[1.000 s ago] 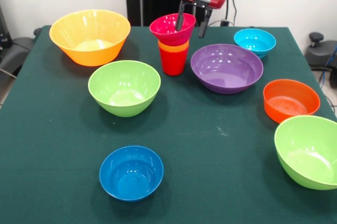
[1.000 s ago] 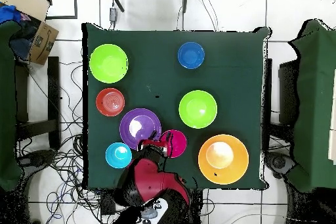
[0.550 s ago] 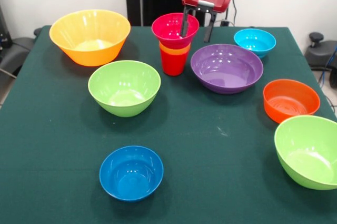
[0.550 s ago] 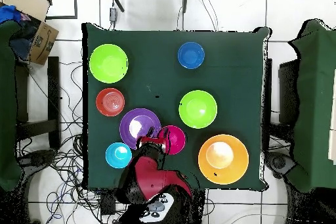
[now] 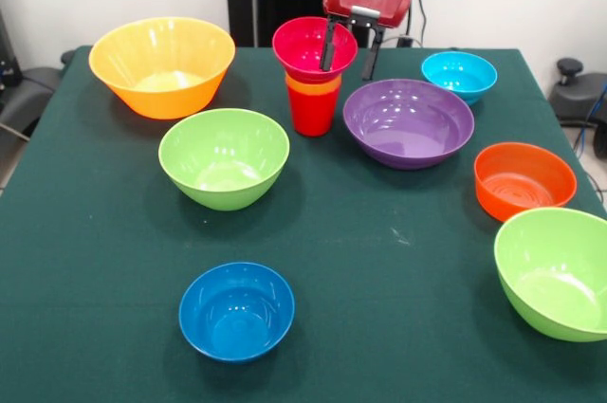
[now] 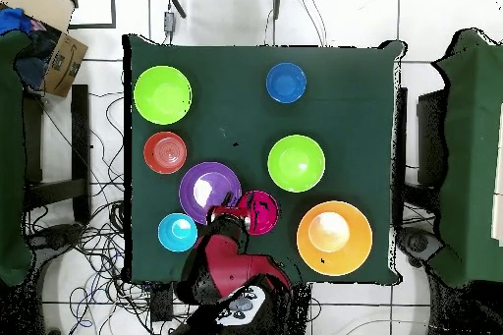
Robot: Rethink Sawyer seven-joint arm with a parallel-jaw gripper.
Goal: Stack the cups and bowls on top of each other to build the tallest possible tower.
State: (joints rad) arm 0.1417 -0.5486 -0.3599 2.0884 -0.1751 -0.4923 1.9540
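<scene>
A dark green tablecloth (image 5: pixel 379 327) of matt woven cloth covers the table, showing faint lint specks. On it sit smooth, glossy plastic bowls that catch light on their inner walls: a large yellow-orange bowl (image 5: pixel 162 65) at far left, slightly translucent, a wide purple bowl (image 5: pixel 408 122), and a dark blue bowl (image 5: pixel 236 310) nearest the camera. The red cup (image 5: pixel 312 109) at the foot of the tower (image 5: pixel 314 76) is smooth shiny plastic. The gripper (image 5: pixel 347 57) has a glossy red housing and matt black fingers (image 5: pixel 327 47). A brown cardboard box (image 6: pixel 61 51) lies off the table.
</scene>
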